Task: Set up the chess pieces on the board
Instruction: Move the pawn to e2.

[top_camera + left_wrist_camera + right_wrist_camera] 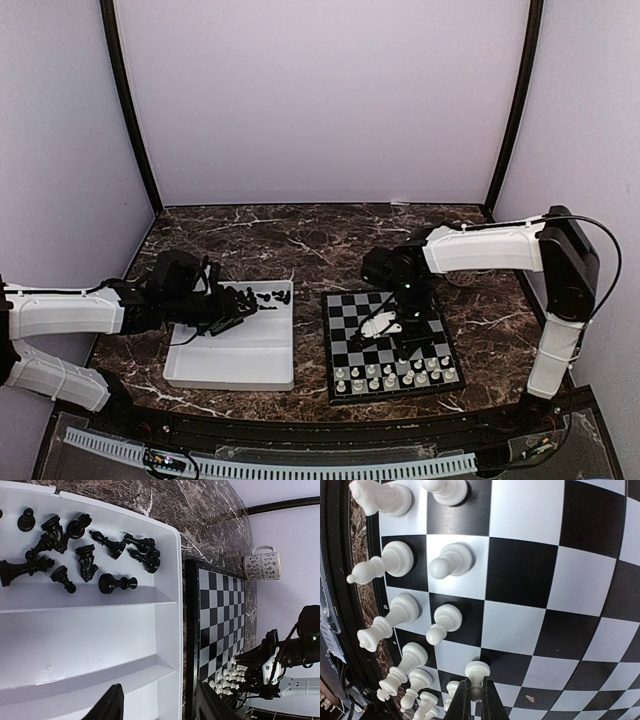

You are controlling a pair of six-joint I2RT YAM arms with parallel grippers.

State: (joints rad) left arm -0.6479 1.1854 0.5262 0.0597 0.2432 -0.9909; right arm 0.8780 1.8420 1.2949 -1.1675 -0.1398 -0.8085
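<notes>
We are filling the white pawn row at the near edge of the board (pixel 520 570). The right arm's fingers (pixel 461 702) are clenched on the head of a white pawn (pixel 478 670). It stands on the board, seemingly a little out of line with its neighbours. Next, we judge, it needs centring on its square before the fingers release it and rise straight up. The left fingers (pixel 107 707) hang released over the tray (pixel 100 630), with the black pieces (pixel 85 560) lying in its far compartment.
</notes>
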